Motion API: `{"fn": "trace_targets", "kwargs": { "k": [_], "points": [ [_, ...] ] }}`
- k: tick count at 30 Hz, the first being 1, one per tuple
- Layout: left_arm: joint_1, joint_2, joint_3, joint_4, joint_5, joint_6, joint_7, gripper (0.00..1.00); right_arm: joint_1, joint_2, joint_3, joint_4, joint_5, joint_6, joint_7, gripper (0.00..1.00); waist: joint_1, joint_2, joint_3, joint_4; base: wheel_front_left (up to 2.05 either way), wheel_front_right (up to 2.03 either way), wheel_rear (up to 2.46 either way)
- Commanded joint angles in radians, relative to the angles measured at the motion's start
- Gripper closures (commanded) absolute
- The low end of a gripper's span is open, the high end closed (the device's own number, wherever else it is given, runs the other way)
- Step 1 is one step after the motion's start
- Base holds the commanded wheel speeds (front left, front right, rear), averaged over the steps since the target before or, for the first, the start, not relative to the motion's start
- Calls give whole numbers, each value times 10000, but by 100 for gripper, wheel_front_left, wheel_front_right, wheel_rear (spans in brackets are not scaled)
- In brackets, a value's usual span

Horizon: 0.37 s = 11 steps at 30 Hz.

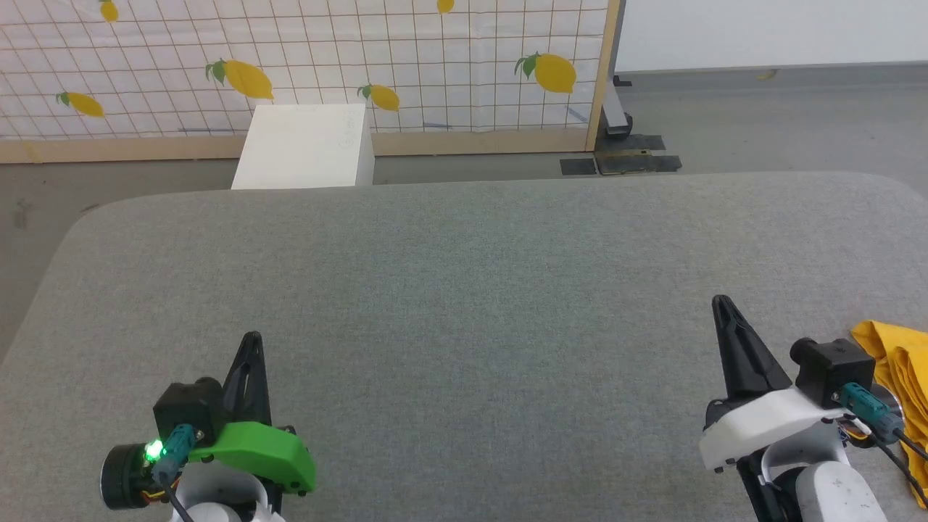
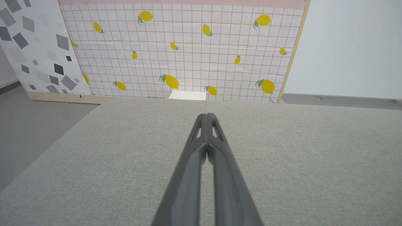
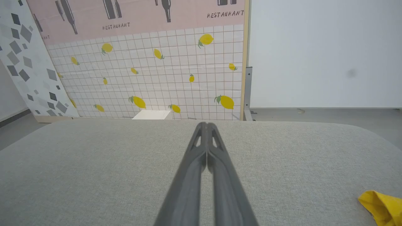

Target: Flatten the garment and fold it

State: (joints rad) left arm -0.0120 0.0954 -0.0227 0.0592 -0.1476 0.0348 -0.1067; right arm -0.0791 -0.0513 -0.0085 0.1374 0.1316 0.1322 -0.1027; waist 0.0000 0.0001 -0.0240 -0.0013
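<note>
Head view: a bunched bright yellow cloth garment [image 1: 895,377] lies at the near right edge of the grey fabric table [image 1: 464,275], just right of the nearer right gripper [image 1: 719,304]; the left gripper [image 1: 251,339] sits near left.

Left wrist view: left gripper [image 2: 207,117] pressed together, empty.

Right wrist view: right gripper [image 3: 207,126] likewise together, garment [image 3: 381,205] rightward, long axis unclear.

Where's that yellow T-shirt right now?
The yellow T-shirt lies bunched at the head view's lower right edge, on the grey surface just right of the right end effector.
</note>
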Motion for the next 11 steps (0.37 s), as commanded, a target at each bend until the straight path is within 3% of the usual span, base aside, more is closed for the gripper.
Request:
{"fn": "trace_targets", "kwargs": {
  "k": [1,11],
  "points": [
    [61,-50,19,-51,130,-53,53,100,178,6,15,-109,-91,-8,58,100,0,-1,4,1,0,0,0],
    [73,-131,61,-160,402,-112,258,100,302,7,29,-365,-339,-9,254,100,0,-1,52,3,0,0,0]
  ]
}}
